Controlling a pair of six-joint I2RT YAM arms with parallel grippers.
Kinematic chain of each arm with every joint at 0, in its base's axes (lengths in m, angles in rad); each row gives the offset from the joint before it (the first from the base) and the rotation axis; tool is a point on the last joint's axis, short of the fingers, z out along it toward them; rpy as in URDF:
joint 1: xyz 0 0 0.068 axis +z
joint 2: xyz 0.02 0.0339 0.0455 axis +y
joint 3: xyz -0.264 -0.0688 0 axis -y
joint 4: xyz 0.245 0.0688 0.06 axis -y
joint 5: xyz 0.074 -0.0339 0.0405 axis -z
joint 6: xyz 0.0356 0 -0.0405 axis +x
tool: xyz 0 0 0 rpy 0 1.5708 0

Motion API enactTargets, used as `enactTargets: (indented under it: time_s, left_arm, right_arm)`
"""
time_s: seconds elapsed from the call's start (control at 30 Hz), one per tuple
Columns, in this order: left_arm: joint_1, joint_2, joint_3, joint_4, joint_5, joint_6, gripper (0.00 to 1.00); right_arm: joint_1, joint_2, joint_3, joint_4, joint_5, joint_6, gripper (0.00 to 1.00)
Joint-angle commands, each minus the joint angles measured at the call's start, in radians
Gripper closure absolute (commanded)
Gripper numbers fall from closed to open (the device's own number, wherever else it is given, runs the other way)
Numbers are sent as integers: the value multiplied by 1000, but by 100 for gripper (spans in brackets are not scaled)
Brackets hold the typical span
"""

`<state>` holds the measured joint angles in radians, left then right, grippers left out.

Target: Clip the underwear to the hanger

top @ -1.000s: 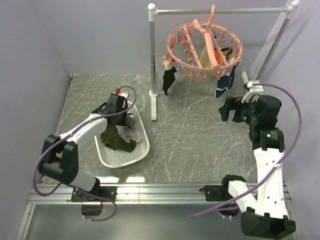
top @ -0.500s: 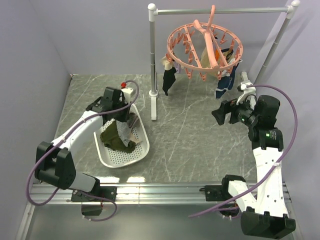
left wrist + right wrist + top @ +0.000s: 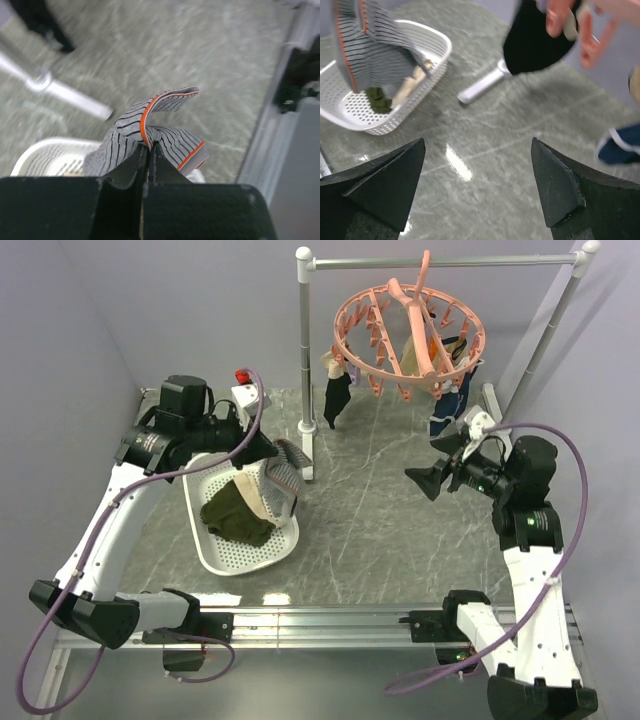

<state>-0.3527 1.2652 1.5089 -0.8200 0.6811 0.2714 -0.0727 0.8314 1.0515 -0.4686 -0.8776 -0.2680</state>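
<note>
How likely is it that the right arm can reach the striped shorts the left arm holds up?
Probably yes: the open right gripper faces the underwear hanging from the left gripper; only the stand's low foot lies between.

Grey striped underwear (image 3: 283,473) dangling mid-air, pink hanger (image 3: 412,308) on rail (image 3: 440,260)

underwear (image 3: 283,474) above basket (image 3: 255,558) (left side) | hanger (image 3: 415,330) hung on rail (image 3: 480,260), behind

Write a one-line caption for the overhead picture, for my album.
The left gripper holds striped underwear above the white basket; the open right gripper hovers near the pink hanger.
</note>
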Motion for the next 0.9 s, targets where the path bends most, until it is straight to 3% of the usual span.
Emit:
enactTargets:
  time_s: [0.0, 0.27, 0.43, 0.6, 0.87]
  left_arm:
    - [-8, 16, 68, -7, 236, -10, 100]
    - [-57, 103, 152, 209, 365, -300, 100]
    - [-104, 157, 126, 391, 356, -474, 100]
    - [-150, 184, 56, 608, 328, -659, 100]
    - [-200, 241, 22, 797, 376, -805, 100]
  right_arm:
    - [30, -92, -33, 160, -130, -30, 7]
    - [68, -282, -183, 467, -169, 137, 9]
    - [178, -293, -222, 585, -80, 219, 10]
    - [300, -291, -234, 567, 38, 220, 12]
    - [422, -204, -268, 705, 192, 335, 16]
